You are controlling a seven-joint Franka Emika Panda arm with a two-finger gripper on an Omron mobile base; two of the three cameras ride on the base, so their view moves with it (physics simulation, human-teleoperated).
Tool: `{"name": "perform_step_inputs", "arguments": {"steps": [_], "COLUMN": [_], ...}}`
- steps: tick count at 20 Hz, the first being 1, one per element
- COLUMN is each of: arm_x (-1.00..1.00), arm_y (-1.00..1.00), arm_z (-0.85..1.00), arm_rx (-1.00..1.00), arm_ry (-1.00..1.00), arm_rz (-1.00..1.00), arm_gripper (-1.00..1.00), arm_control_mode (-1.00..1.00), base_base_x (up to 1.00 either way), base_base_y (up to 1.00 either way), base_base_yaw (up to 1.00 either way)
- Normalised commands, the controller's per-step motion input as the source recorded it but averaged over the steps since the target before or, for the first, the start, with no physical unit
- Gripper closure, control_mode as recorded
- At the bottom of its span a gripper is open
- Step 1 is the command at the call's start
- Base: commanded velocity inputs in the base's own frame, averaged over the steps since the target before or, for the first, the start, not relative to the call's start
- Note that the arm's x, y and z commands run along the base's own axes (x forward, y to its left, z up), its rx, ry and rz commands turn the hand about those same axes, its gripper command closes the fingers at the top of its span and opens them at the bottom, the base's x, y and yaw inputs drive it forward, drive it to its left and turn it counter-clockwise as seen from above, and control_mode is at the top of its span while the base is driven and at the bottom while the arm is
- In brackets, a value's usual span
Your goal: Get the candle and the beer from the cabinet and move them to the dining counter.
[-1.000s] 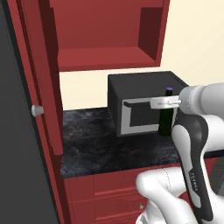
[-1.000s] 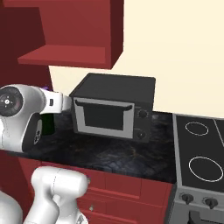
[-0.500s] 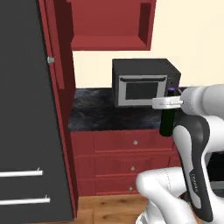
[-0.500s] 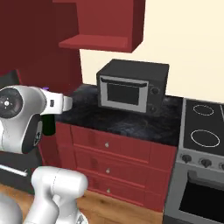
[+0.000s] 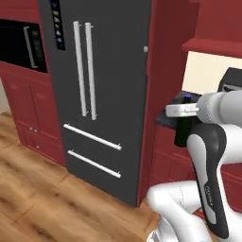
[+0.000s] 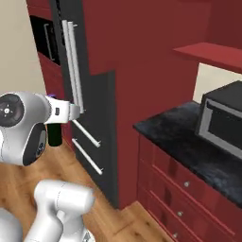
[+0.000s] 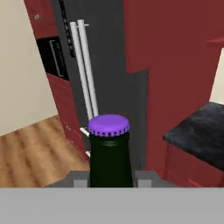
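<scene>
The beer (image 7: 109, 153), a dark bottle with a purple cap, stands upright between my two fingertips (image 7: 80, 180), and my gripper (image 7: 109, 179) is shut on its neck. In the left base view the beer (image 5: 183, 131) hangs below my gripper (image 5: 182, 111), in front of the worktop's edge. From the right side the beer (image 6: 55, 135) sits under my gripper (image 6: 60, 113), held over the wooden floor. The cabinet's red shelf (image 5: 212, 45) juts out high on the right and the cabinet (image 6: 212, 51) stands well away from the bottle. The candle and the dining counter are out of view.
A tall dark grey fridge (image 5: 99, 94) with white bar handles stands straight ahead, with a built-in wall oven (image 5: 21, 45) left of it. A black marble worktop (image 6: 189, 146) over red drawer fronts carries a microwave (image 6: 222, 120). Wooden floor (image 5: 42, 198) lies open at lower left.
The whole picture has swung: the base has turned from the microwave and worktop toward the fridge. The beer stays gripped in the same place relative to the arm.
</scene>
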Motion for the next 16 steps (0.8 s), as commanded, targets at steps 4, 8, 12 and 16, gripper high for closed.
{"name": "perform_step_inputs", "arguments": {"steps": [4,8,12,16], "arm_x": [0.00,0.00,0.00,0.00], "arm_y": [0.00,0.00,0.00,0.00], "arm_z": [0.00,0.00,0.00,0.00], "arm_rx": [0.00,0.00,0.00,0.00], "arm_ry": [0.00,0.00,0.00,0.00], "arm_rz": [0.00,0.00,0.00,0.00], "arm_gripper": [1.00,1.00,1.00,1.00], "arm_control_mode": [1.00,1.00,1.00,1.00], "base_base_x": [0.09,0.14,0.64,1.00], "base_base_y": [0.00,0.00,0.00,0.03], "base_base_yaw": [0.99,0.97,0.61,0.25]}}
